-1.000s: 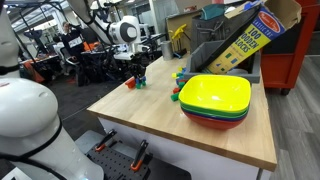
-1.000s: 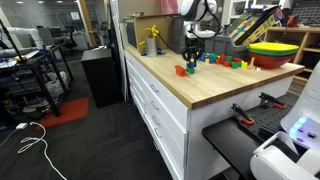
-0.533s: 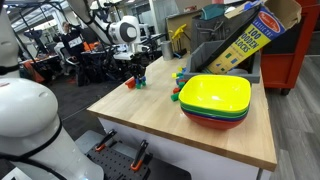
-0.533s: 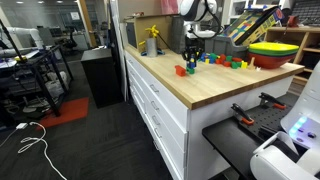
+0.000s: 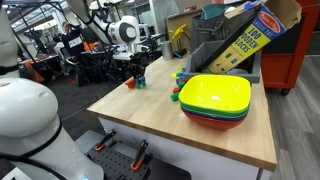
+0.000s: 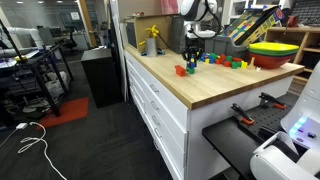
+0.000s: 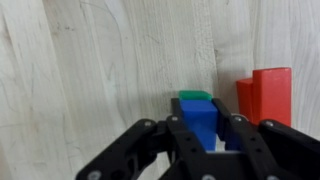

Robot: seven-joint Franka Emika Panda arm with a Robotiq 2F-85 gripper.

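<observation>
Pale wood of the table (image 7: 80, 70) takes up the left of the wrist view. In the middle the gripper (image 7: 205, 132) comes in from the near edge. Its two fingers are pressed against the sides of one blue block (image 7: 203, 112), which it grips. The block's near end is hidden behind the gripper body. One green block (image 7: 196, 96) shows only as a sliver at the blue block's far end, and whether it lies beside or under it cannot be told. Just to the right, apart from the blue block, stands a red block (image 7: 265, 95) with a stepped outline; whether it is one piece or two is hard to make out.

In an exterior view the gripper (image 5: 138, 70) stands low over the far left corner of the table, so the blue block is there, and it shows small between the fingers. To the right are loose blocks (image 5: 178, 92), too small to count. Then comes one stack of bowls (image 5: 215, 95), yellow on top with green and red rims below, and behind it one tilted box (image 5: 245, 40). The wrist view shows none of these. Only an exterior view shows the drawers (image 6: 150, 95) under the tabletop.
</observation>
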